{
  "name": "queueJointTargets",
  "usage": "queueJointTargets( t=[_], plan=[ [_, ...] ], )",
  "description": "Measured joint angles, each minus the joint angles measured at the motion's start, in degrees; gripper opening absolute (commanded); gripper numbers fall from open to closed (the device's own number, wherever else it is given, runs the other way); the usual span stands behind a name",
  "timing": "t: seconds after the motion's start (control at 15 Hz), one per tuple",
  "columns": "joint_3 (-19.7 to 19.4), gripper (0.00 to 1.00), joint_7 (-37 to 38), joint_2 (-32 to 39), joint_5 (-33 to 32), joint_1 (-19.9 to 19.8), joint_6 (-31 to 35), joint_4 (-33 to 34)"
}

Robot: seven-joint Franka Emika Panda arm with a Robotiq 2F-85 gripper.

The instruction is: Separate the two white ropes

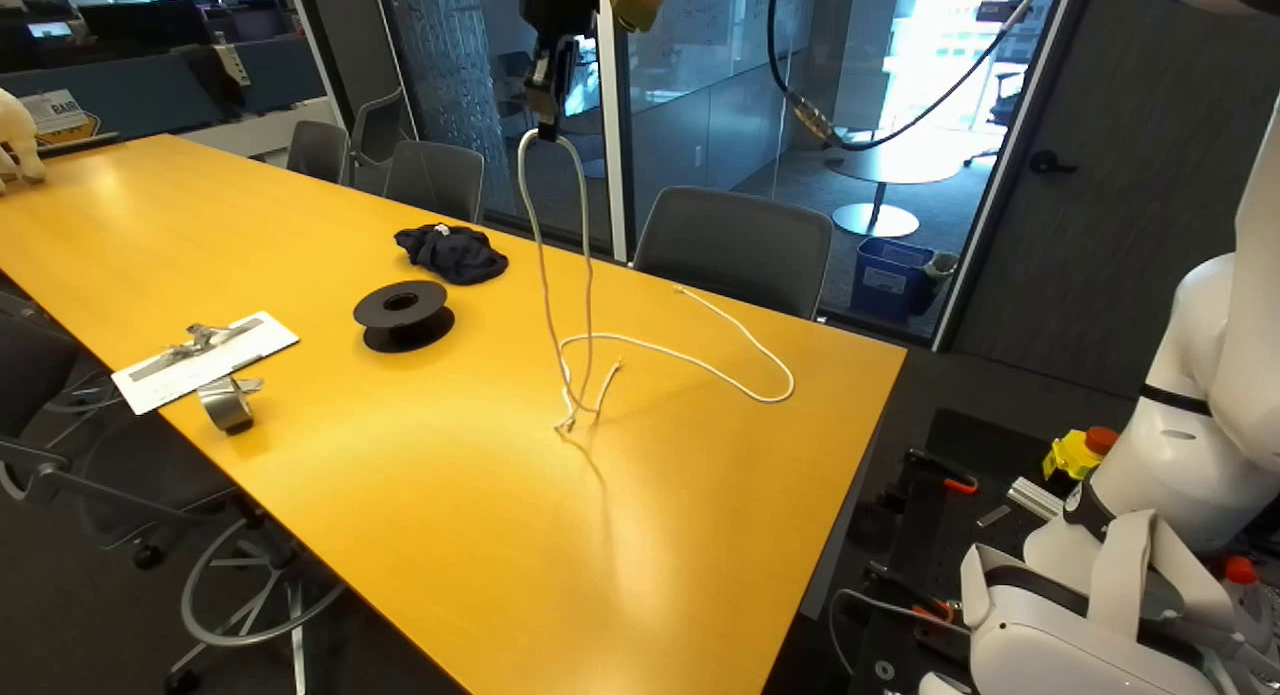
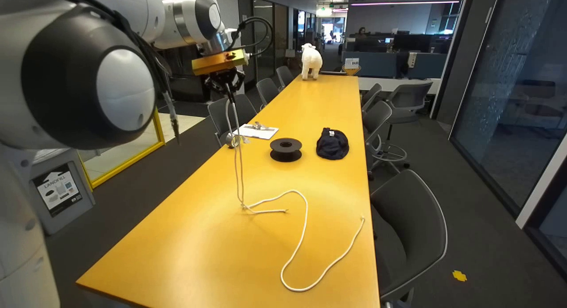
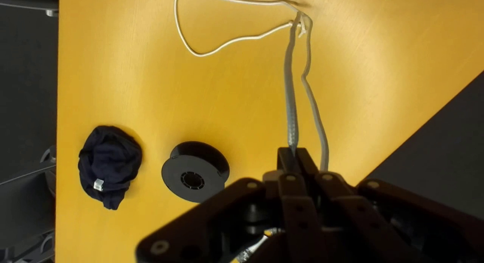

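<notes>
White rope (image 3: 290, 92) in gripper (image 3: 295, 154) (tall loop)

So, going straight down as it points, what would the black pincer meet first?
Past the thin white rope it grips, the pincer would probably meet the long yellow tabletop, though depth is unclear.

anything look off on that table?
Yes, mildly: the flat white board has one end jutting past the edge of the table in both exterior views, so a bump might knock it off. No spill or damage stands out.
</notes>
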Motion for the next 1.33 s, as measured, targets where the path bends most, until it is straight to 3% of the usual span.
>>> queueJointTargets(
  t=[0.4, 0.93, 1.33],
  plan=[
    [0.2, 0.01, 10.5, 5.3, -0.1, 2.4, 3.3, 8.1],
    [-0.8, 0.01, 20.4, 18.9, -0.1, 4.9, 7.3, 27.0],
    [-1.0, 0.01, 29.5, 23.7, 0.3, 7.1, 12.6, 37.2]
  ],
)
